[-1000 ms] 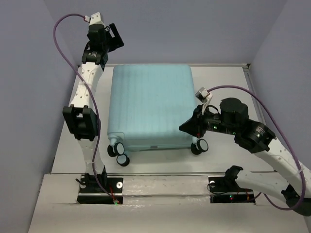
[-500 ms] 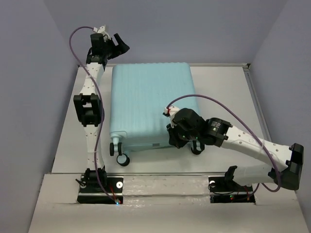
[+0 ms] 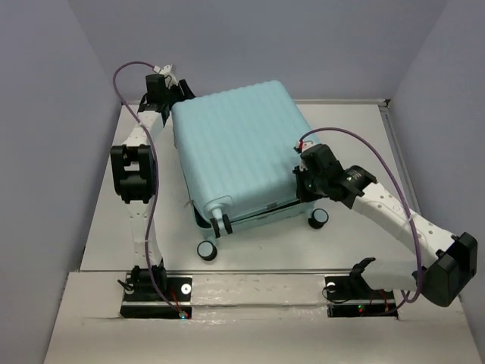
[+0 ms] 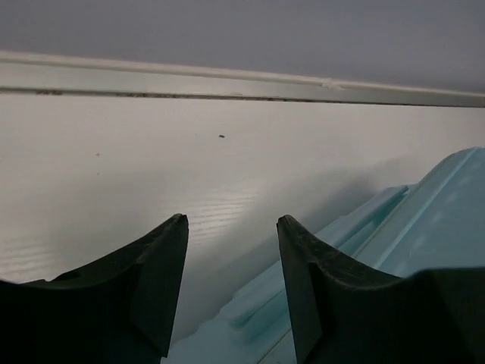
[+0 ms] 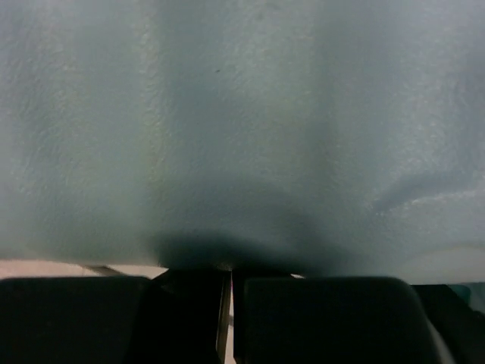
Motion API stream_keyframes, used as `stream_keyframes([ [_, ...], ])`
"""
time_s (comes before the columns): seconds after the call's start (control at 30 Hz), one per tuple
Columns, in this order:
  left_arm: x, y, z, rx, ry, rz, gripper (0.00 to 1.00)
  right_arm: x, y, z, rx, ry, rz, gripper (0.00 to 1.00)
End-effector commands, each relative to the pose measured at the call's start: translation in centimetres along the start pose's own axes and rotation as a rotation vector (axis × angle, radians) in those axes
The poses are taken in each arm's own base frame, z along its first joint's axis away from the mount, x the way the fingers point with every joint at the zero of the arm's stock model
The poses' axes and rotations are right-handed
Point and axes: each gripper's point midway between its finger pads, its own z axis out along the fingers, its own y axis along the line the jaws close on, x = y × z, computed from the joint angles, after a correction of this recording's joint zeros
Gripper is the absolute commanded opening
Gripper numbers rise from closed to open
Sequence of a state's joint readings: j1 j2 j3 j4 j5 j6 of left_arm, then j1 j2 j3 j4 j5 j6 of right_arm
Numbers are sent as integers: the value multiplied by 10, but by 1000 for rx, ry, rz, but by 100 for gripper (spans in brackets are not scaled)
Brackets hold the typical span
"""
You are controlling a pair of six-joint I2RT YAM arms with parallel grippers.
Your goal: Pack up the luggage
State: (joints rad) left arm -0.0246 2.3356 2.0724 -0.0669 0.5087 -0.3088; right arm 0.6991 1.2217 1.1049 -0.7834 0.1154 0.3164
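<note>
In the middle of the tabletop (image 3: pixel 356 129) lies the luggage (image 3: pixel 239 152), ribbed shell up and skewed, its wheels (image 3: pixel 205 250) pointing toward the arm bases and its far-left corner up by the left arm. How far along are we? Hard to call: the two halves sit together with only a dark seam showing along the near side, no lining on view, and no loose belongings anywhere around it. Whether anything is packed inside is hidden, so I'd judge the work at hand is on the case itself, handling or turning it, with any opening or fastening yet to be shown. Now the arms. The left one reaches long and nearly straight to the far-left corner, and the left tool (image 4: pixel 231 227) is released, fingers spread with only bare tabletop between them and the pale shell's edge just below. The right arm bends in from the side, elbow out, and the right tool (image 5: pixel 229 303) is clenched, fingers nearly touching, nose pressed right up against the shell's right flank near the seam.
</note>
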Motion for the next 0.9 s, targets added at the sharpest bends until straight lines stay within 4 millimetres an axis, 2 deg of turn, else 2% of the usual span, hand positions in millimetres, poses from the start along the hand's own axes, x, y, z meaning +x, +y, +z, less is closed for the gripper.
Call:
stream_keyframes([
  [0.0, -3, -47, -54, -1, -29, 59, 57, -80, -15, 20, -4, -242, 56, 7],
  [0.1, 6, -41, -91, -109, -40, 59, 56, -94, -3, 30, -65, -249, 45, 7],
  [0.13, 11, -39, -101, -142, -35, 45, 54, -98, 2, 44, -83, -240, 41, 7],
  [0.17, 24, -41, -121, -164, -26, 22, 54, -115, 10, 43, -130, -258, 40, 7],
  [0.23, 38, -43, -143, -190, -25, -7, 54, -139, 19, 52, -174, -284, 33, 7],
  [0.27, 69, -35, -154, -215, 28, -32, 54, -151, 25, 56, -215, -288, 32, 7],
  [0.3, 64, -44, -179, -228, -14, -25, 54, -177, 36, 65, -249, -307, 33, 7],
  [0.33, 76, -47, -190, -232, -1, -15, 56, -190, 51, 67, -316, -310, 19, 9],
  [0.37, 93, -47, -213, -255, 4, 3, 58, -193, 60, 94, -352, -264, 27, 10],
  [0.4, 103, -45, -226, -279, 11, 13, 58, -206, 70, 97, -396, -268, 32, 11],
  [0.43, 110, -45, -237, -290, 15, 24, 59, -245, 86, 76, -458, -340, 26, 11],
  [0.47, 124, -52, -256, -276, 8, 28, 59, -243, 99, 102, -522, -270, 59, 16],
  [0.5, 130, -57, -265, -261, 2, 20, 59, -276, 112, 78, -577, -331, 54, 19],
  [0.53, 147, -56, -272, -260, 27, 10, 59, -283, 121, 77, -622, -321, 61, 29],
  [0.57, 144, -72, -287, -216, -14, 29, 59, -283, 124, 94, -630, -287, 97, 36],
  [0.6, 148, -75, -294, -206, -18, 31, 59, -295, 126, 78, -642, -316, 99, 42],
  [0.63, 151, -77, -301, -208, -22, 31, 60, -295, 125, 84, -626, -299, 115, 47],
  [0.67, 155, -92, -311, -158, -46, 6, 60, -306, 117, 79, -575, -340, 125, 63],
  [0.7, 155, -103, -315, -107, -60, 14, 60, -307, 112, 75, -543, -353, 126, 71],
  [0.73, 156, -109, -318, -82, -65, 7, 60, -315, 102, 57, -485, -404, 131, 82],
  [0.77, 157, -116, -321, -56, -66, -4, 60, -307, 87, 63, -425, -393, 133, 87],
  [0.8, 157, -122, -323, -35, -70, -1, 61, -306, 80, 56, -390, -409, 132, 92],
  [0.83, 158, -126, -324, -17, -63, 3, 62, -313, 70, 28, -336, -471, 117, 99],
  [0.87, 160, -133, -324, 8, -53, -1, 62, -308, 64, 8, -313, -488, 107, 100],
])
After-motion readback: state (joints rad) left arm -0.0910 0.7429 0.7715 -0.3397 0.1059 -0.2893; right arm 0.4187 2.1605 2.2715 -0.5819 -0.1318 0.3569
